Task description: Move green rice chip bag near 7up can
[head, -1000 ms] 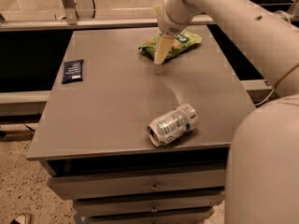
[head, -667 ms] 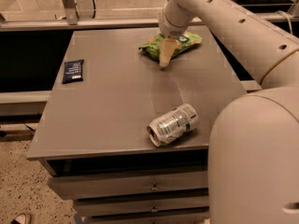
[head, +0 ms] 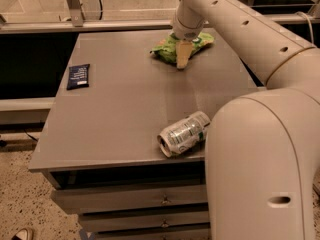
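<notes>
The green rice chip bag (head: 172, 48) lies at the far middle of the grey table (head: 125, 99), partly hidden behind my gripper. My gripper (head: 183, 58) points down right at the bag's front edge, its cream finger (head: 183, 54) over the bag. The 7up can (head: 183, 134), silver-white with green markings and dented, lies on its side near the table's front edge, well apart from the bag. My arm reaches in from the right and hides the table's right side.
A small flat dark blue packet (head: 78, 76) lies at the table's left edge. Drawers (head: 135, 199) sit under the tabletop. A metal rail (head: 100, 24) runs behind the table. A shoe tip (head: 22, 234) shows on the floor at bottom left.
The gripper stays at the bag's front edge. The arm has swung closer to the camera and covers more of the right side. Bag and can have not moved.
</notes>
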`<state>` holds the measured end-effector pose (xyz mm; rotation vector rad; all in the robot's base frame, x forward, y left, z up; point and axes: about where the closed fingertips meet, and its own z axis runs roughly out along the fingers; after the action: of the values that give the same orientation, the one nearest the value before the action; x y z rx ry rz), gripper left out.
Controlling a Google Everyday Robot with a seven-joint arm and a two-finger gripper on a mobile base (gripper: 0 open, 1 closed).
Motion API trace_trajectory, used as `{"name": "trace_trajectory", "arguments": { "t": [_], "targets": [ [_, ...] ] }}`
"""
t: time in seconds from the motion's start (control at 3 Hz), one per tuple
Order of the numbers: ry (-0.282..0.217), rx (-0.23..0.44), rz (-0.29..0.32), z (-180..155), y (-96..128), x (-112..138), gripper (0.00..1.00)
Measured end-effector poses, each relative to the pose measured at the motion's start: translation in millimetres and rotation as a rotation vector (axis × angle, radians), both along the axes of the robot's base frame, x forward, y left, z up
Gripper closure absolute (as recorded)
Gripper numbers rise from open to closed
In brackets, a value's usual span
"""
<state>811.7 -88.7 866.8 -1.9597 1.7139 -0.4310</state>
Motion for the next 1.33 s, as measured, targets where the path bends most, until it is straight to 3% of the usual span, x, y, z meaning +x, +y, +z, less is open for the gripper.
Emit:
{"name": "trace_trajectory", "arguments": {
  "t": [0.67, 1.0, 1.33],
  "targets": [
    [-0.008, -0.033, 0.021, 4.4, -4.8, 2.1, 0.64],
    [-0.037, -0.041, 0.041, 19.4, -5.1, -6.6, 0.88],
    [-0.087, -0.058, 0.069, 45.0, -4.6, -25.6, 1.0]
  ]
}}
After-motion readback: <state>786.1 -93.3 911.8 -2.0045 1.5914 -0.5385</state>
